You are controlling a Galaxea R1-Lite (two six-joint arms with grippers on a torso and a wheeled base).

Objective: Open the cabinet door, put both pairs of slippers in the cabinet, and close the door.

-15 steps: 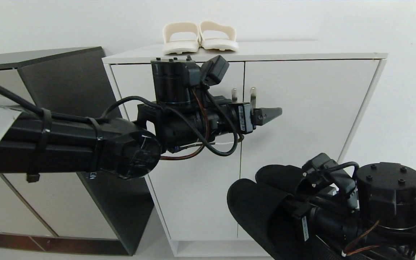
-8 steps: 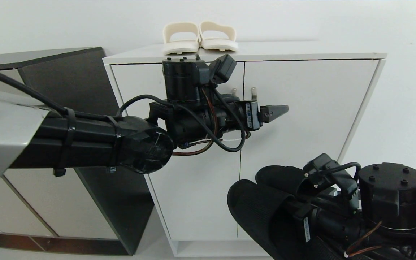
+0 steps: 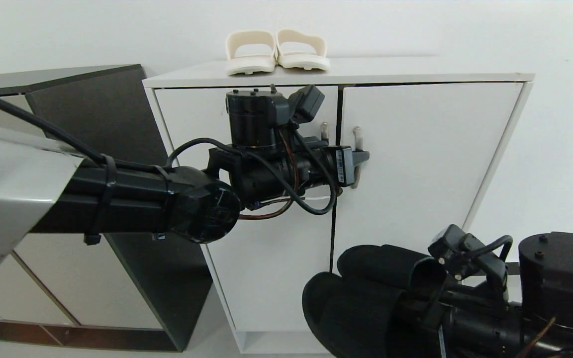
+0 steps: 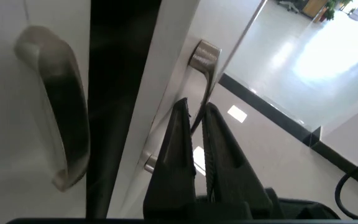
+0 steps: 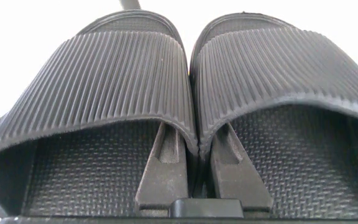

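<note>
1. Left gripper is clamped on the right door handle, its 2 fingers pinching the thin metal bar between them.
2. The right cabinet door stands slightly ajar. A dark gap separates it from the left cabinet door, whose left door handle sits just beside that gap.
3. Right gripper, low on the robot's right in front of the cabinet, holds the black slippers. 1 finger lies inside each slipper, pressing the 2 adjoining strap walls together.
4. The cream slippers sit side by side, touching, on the cabinet top towards its left end.
5. A dark side unit stands just left of the cabinet.
</note>
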